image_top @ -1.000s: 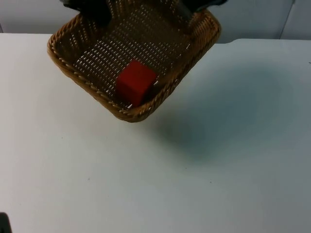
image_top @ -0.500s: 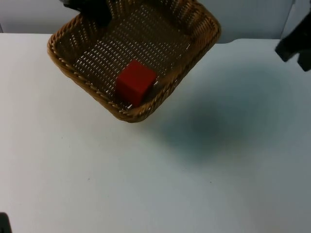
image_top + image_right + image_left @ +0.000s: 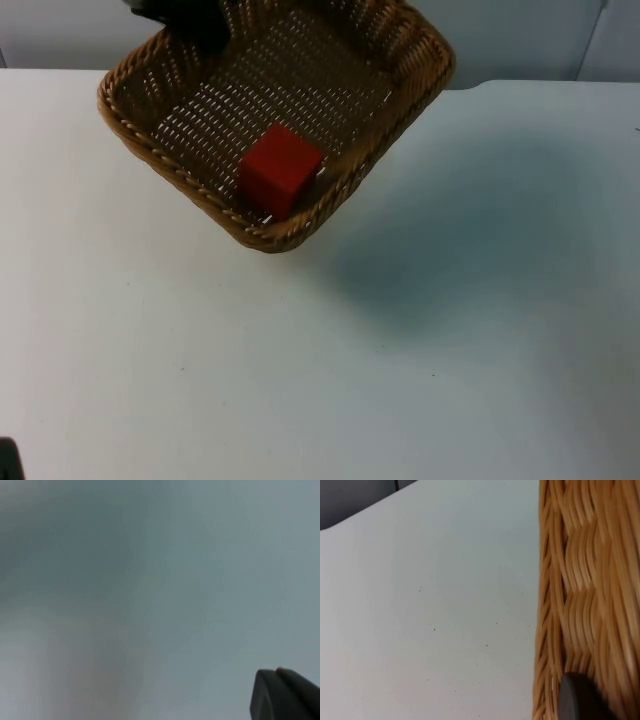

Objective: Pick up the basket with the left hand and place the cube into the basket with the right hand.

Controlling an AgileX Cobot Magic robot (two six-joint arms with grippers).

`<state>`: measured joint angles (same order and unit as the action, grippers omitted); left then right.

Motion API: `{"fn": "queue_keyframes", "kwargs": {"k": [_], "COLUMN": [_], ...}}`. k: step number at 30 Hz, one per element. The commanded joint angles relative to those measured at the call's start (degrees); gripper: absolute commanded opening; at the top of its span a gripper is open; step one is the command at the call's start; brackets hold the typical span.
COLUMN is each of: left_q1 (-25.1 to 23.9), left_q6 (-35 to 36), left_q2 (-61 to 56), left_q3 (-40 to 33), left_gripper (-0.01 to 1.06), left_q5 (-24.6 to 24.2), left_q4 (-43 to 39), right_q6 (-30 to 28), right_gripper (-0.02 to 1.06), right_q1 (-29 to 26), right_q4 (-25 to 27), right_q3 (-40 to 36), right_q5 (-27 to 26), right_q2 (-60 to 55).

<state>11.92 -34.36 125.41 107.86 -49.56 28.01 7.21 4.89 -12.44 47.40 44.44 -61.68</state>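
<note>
The wicker basket (image 3: 275, 120) hangs tilted at the upper left of the top view, above the white table (image 3: 420, 380), its far rim pinched by the left gripper (image 3: 190, 20). The red cube (image 3: 279, 169) lies inside, against the lower wall. Bare table spreads below and to the right of the basket. The right gripper (image 3: 285, 695) hovers over bare table; whether it is spread I cannot tell.

The left hand (image 3: 190, 22) reaches in from the upper left, gripping the rim of the basket (image 3: 275, 130) and holding it raised and tilted; one black fingertip (image 3: 575, 697) presses against the weave. The right hand's fingertip (image 3: 282, 695) hangs over bare desk (image 3: 200, 580).
</note>
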Motion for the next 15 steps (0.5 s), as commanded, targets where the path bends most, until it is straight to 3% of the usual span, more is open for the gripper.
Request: {"fn": "queue_keyframes", "kwargs": {"k": [1,6,9,15], "left_q1": [0.31,0.31,0.31,0.31], "left_q6": [0.31,0.31,0.31,0.31], "left_q2": [-0.98,-0.98,-0.98,-0.98], "left_q3": [0.32,0.32,0.32,0.32], "left_gripper": [0.00,0.00,0.00,0.00], "left_q5": [0.48,0.48,0.48,0.48], "left_q4": [1.80,1.80,1.80,1.80], "right_q6": [0.30,0.30,0.30,0.30], "right_gripper": [0.00,0.00,0.00,0.00], "right_q1": [-2.05,-2.46,-2.46,-2.46], "right_q4": [2.99,2.95,-0.58,-2.76], "right_q3": [-2.20,-5.49,-5.49,-5.49], "right_q5": [0.63,4.05,6.51,7.67], "right_q2": [6.51,19.48,27.66,33.52]}}
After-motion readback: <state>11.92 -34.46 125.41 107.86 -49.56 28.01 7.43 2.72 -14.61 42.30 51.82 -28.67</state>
